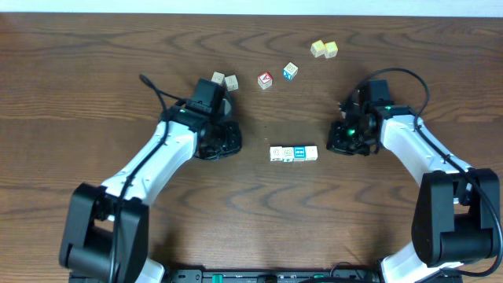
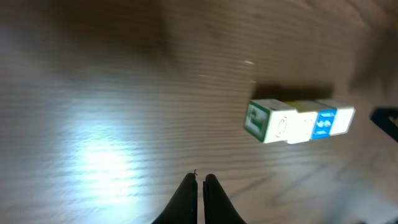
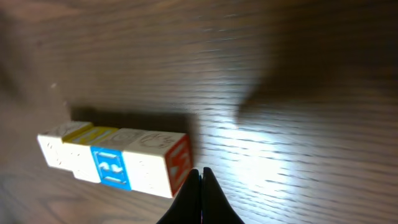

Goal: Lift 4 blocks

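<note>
Four blocks [image 1: 294,153] lie end to end in a short row on the wooden table, between my two arms. In the left wrist view the row [image 2: 292,124] shows a green-marked end face and a blue face [image 2: 323,122]. My left gripper [image 2: 200,180] is shut on nothing, low over bare wood and well short of that green end; overhead it [image 1: 234,146] sits left of the row. In the right wrist view the row [image 3: 143,165] shows a blue face [image 3: 111,167] and a red end face [image 3: 180,163]. My right gripper [image 3: 201,173] is shut and empty, its tips right beside the red end; overhead it [image 1: 338,144] sits right of the row.
Farther back lie two beige cubes [image 1: 224,80] by the left arm's wrist, a red-faced cube [image 1: 265,79], a pale-blue cube [image 1: 290,71] and two yellow cubes [image 1: 324,49]. A black cable [image 1: 153,88] trails behind the left arm.
</note>
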`<action>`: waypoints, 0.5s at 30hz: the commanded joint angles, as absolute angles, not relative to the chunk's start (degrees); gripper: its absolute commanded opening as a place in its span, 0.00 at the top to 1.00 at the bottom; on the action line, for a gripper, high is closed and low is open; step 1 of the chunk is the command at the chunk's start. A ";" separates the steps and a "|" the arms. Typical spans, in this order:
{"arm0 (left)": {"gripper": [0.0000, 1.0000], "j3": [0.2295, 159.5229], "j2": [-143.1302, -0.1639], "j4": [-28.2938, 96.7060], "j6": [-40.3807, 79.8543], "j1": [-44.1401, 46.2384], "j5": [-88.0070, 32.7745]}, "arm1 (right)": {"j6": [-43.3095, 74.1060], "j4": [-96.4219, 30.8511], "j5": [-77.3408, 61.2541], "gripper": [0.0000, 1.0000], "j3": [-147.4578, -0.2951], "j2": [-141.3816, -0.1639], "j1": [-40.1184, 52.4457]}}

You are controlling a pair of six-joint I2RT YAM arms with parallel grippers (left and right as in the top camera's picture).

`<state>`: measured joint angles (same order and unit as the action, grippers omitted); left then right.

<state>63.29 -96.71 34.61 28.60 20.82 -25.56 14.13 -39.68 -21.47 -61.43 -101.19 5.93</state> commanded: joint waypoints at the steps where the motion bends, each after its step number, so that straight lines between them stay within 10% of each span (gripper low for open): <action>1: 0.93 63.33 -99.98 34.22 24.62 22.39 -30.44 | 10.09 -39.62 -23.81 0.99 -62.13 -100.82 7.60; 15: 0.93 63.31 -102.98 34.59 22.90 22.85 -31.31 | 9.93 -39.44 -24.75 0.99 -62.13 -107.18 4.14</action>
